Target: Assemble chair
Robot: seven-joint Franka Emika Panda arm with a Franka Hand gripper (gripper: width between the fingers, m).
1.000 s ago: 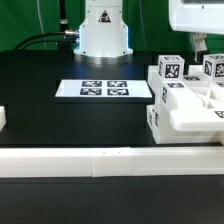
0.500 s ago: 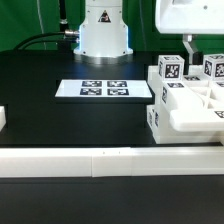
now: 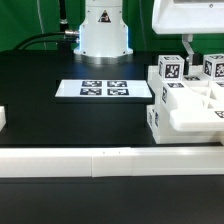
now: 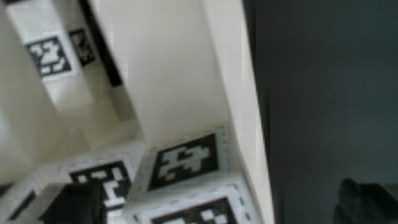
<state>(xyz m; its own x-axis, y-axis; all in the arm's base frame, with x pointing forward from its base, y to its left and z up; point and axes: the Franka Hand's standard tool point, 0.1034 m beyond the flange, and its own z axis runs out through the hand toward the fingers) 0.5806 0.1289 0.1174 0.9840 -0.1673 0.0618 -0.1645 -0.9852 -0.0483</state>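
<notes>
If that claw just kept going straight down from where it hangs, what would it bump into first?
Most likely the chair: the open gripper hangs right above its tagged white blocks at the exterior view's right. Depth is hard to judge, so it might pass just behind them to the table.

I see the gripper (image 3: 200,45) turn in place above the chair (image 3: 185,100), jaws wide.
</notes>
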